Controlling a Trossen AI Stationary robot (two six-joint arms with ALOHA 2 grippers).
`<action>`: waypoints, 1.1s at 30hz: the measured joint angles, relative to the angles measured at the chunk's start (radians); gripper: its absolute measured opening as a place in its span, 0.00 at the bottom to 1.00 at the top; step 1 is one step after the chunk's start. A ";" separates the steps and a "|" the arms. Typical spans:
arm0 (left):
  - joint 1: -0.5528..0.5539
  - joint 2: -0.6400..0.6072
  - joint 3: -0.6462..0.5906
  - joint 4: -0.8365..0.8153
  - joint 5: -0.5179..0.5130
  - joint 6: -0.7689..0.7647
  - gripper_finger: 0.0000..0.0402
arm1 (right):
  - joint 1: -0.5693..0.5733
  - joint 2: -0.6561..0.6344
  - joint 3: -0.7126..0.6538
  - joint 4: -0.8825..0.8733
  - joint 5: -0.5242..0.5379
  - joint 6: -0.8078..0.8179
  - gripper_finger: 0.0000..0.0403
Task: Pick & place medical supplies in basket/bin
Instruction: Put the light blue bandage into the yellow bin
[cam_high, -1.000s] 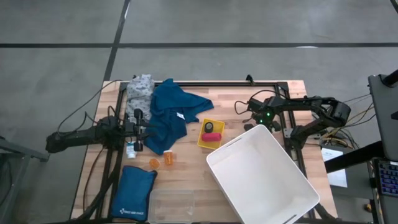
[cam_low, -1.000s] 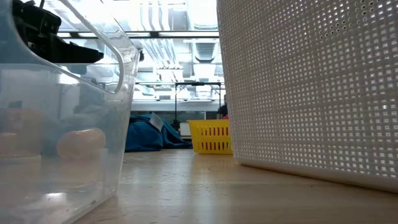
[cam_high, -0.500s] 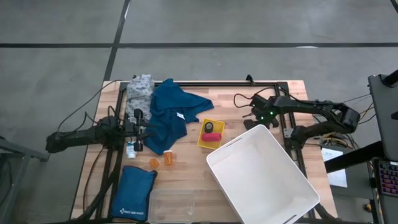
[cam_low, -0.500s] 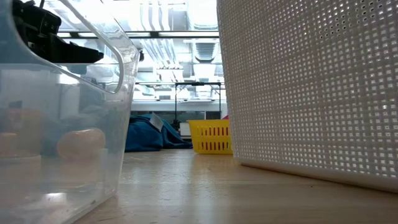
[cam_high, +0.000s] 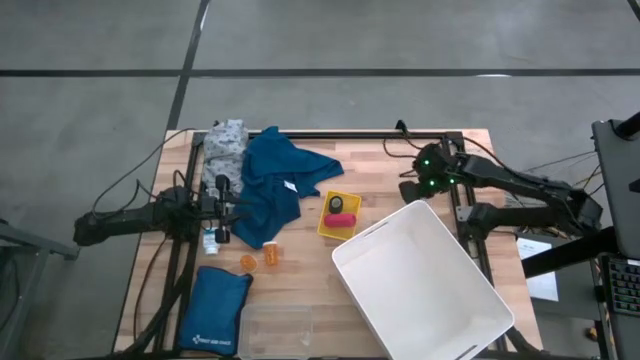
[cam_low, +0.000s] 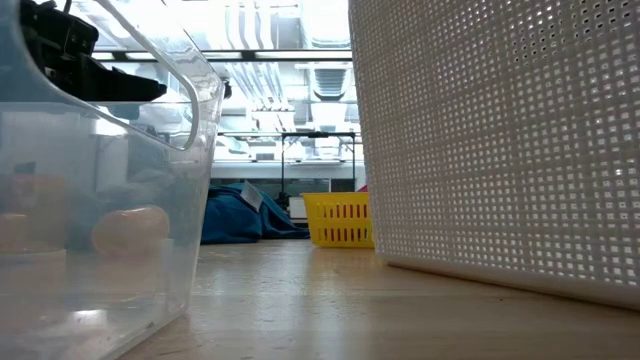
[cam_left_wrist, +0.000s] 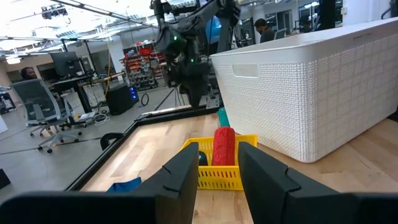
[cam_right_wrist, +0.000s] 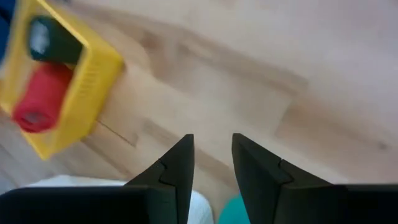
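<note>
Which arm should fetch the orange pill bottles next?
Left. The left gripper sits at the table's left side, close to the orange pill bottles. The right gripper is across the table, beyond the yellow basket and white bin.

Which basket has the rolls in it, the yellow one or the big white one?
The small yellow basket: a pink roll and a dark roll lie inside. The big white basket looks empty.

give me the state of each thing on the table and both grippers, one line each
white basket: upright, nothing seen inside
yellow tray: upright, holds a pink roll and a dark roll
blue cloth: crumpled
orange pill bottles: one lying flat, one upright
left gripper: slightly open, holding nothing
right gripper: slightly open, holding nothing
</note>
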 joint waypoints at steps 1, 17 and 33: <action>0.000 0.000 0.000 0.000 0.000 0.000 0.29 | 0.000 -0.022 0.000 0.019 0.012 -0.005 0.26; 0.000 0.000 0.000 0.000 0.000 0.000 0.29 | -0.003 -0.279 0.000 0.296 0.130 -0.066 0.26; 0.000 0.000 0.000 0.000 0.000 0.000 0.29 | -0.017 -0.154 0.000 0.166 0.115 -0.007 0.23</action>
